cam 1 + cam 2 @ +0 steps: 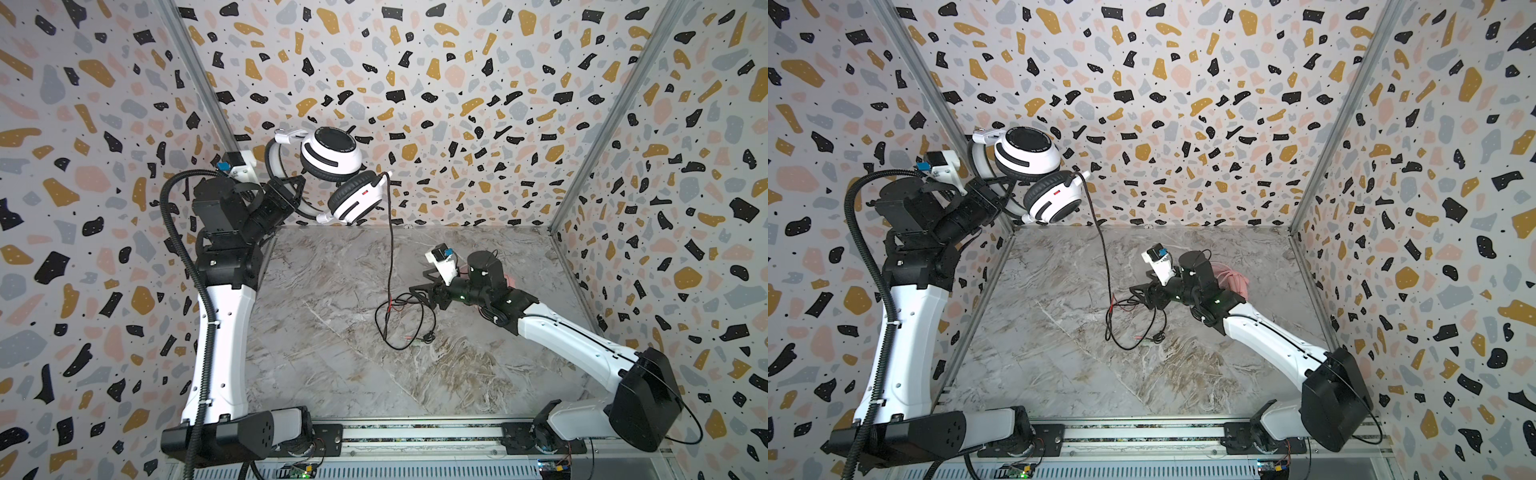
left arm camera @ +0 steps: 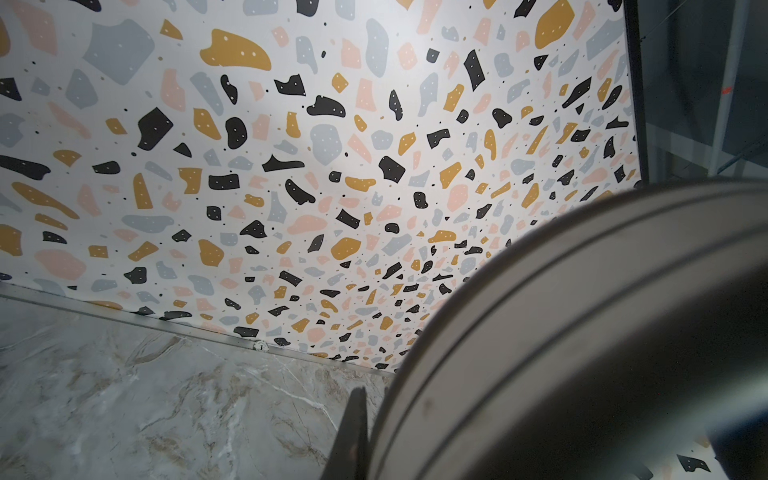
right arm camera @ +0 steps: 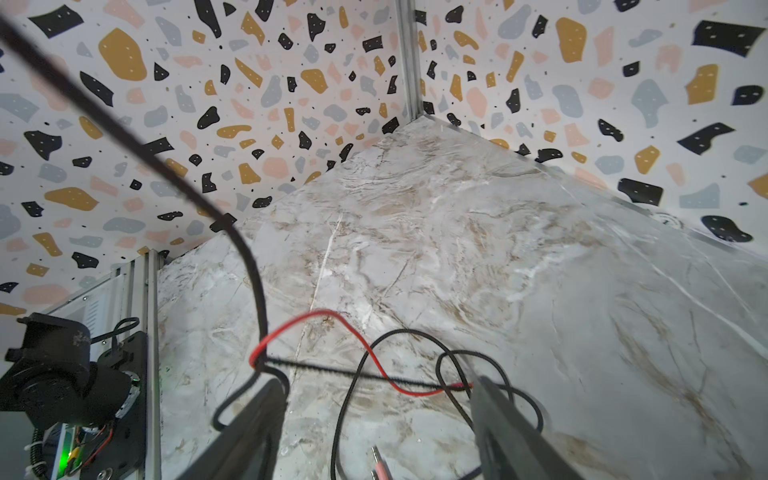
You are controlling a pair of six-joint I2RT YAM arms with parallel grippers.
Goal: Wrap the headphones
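The white headphones (image 1: pixel 332 154) (image 1: pixel 1026 156), with black stripes, hang in the air near the back left corner. My left gripper (image 1: pixel 291 188) (image 1: pixel 990 192) is shut on their headband (image 2: pixel 540 332); one finger (image 2: pixel 353 432) shows beside it in the left wrist view. Their black cable (image 1: pixel 391 249) (image 1: pixel 1105 257) drops from the lower ear cup to a loose coil (image 1: pixel 399 318) (image 1: pixel 1133 322) on the table. My right gripper (image 1: pixel 419 287) (image 1: pixel 1140 291) (image 3: pixel 378 395) stands open low over that coil, holding nothing. A red wire (image 3: pixel 332 320) and the plugs (image 3: pixel 380 461) lie between its fingers.
A pink thing lies behind my right arm, mostly hidden by it. The marble table (image 1: pixel 332 374) is closed in by patterned walls at the back and both sides. A rail (image 1: pixel 415 434) with both arm bases runs along the front edge.
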